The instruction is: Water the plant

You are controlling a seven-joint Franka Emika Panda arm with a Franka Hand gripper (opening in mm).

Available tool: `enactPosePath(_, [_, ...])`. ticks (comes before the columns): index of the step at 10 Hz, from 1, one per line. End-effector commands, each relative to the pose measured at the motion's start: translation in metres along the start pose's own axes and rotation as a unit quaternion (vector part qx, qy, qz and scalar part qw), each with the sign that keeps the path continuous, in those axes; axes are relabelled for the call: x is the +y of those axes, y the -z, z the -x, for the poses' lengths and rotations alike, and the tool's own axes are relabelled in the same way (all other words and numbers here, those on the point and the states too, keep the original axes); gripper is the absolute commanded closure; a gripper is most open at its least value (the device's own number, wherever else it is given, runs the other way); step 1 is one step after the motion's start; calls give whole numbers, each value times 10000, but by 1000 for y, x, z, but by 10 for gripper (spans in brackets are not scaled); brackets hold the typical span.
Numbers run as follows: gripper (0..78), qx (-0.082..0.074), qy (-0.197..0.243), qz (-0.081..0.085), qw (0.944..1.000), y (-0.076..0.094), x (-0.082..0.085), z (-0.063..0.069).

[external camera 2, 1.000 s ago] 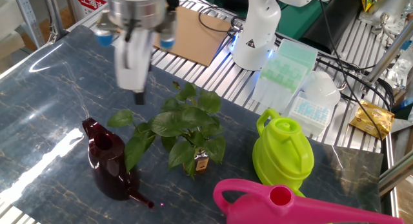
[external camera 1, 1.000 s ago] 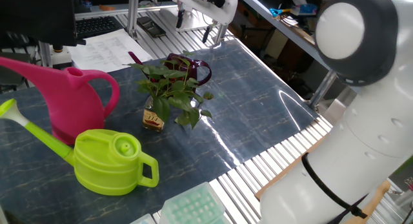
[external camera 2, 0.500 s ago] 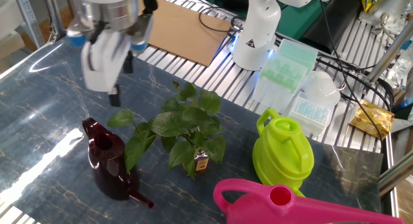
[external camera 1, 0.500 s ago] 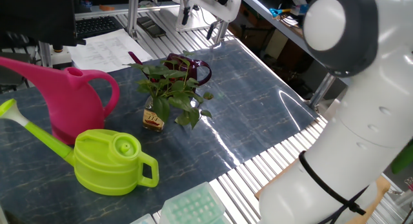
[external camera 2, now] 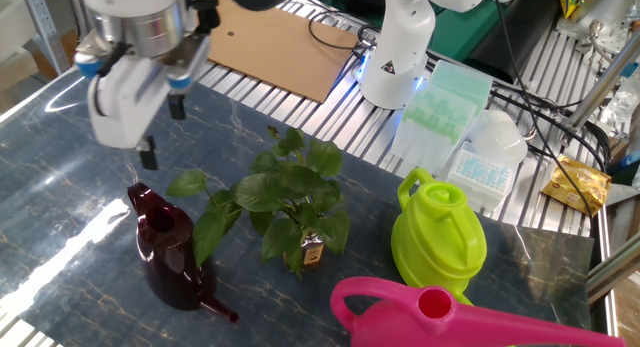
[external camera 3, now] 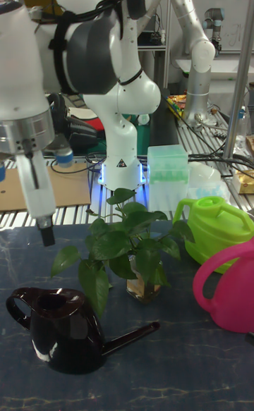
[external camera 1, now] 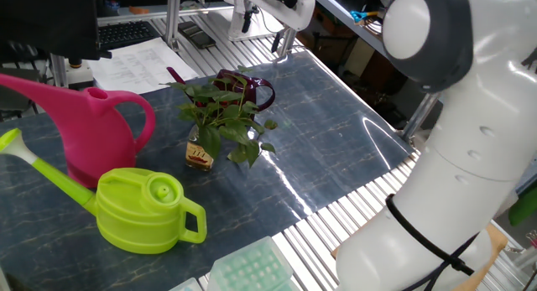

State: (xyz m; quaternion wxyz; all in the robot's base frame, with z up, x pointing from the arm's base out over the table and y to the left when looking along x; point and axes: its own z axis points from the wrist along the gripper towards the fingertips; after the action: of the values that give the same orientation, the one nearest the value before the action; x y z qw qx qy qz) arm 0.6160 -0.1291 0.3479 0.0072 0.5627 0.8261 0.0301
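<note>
The plant point(external camera 1: 223, 113) point(external camera 2: 285, 197) point(external camera 3: 127, 245), broad green leaves in a tiny glass bottle point(external camera 2: 312, 253), stands mid-table. A dark maroon watering can point(external camera 1: 246, 87) point(external camera 2: 164, 249) point(external camera 3: 60, 331) sits right beside it, spout toward the near edge in the other fixed view. My gripper point(external camera 1: 262, 35) point(external camera 2: 163, 130) point(external camera 3: 44, 231) hangs open and empty in the air. It is above and just behind the maroon can's handle side, touching nothing. In the tall fixed view only one finger shows.
A lime green watering can point(external camera 2: 438, 237) and a pink one point(external camera 2: 450, 312) stand on the plant's other side. Tip boxes point(external camera 2: 445, 107), a cardboard sheet point(external camera 2: 290, 47) and a second robot's base point(external camera 2: 395, 62) lie at the table's back. Papers point(external camera 1: 134, 64) lie at one edge.
My gripper has swung left in the other fixed view, from behind the plant to over the maroon can's handle end. Nothing on the table moved.
</note>
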Motion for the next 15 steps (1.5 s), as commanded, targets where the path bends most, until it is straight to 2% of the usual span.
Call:
enactPosePath(1, [1, 6, -195, 26, 9998, -11, 0, 26])
enactPosePath(6, [1, 88, -601, 69, 9981, -18, -3, 43])
enactPosePath(8, [1, 89, -637, 85, 9979, -23, -5, 49])
enactPosePath(12, [1, 13, -797, 143, 9967, -39, -4, 51])
enactPosePath(15, [1, 18, -817, 182, 9965, -52, -5, 55])
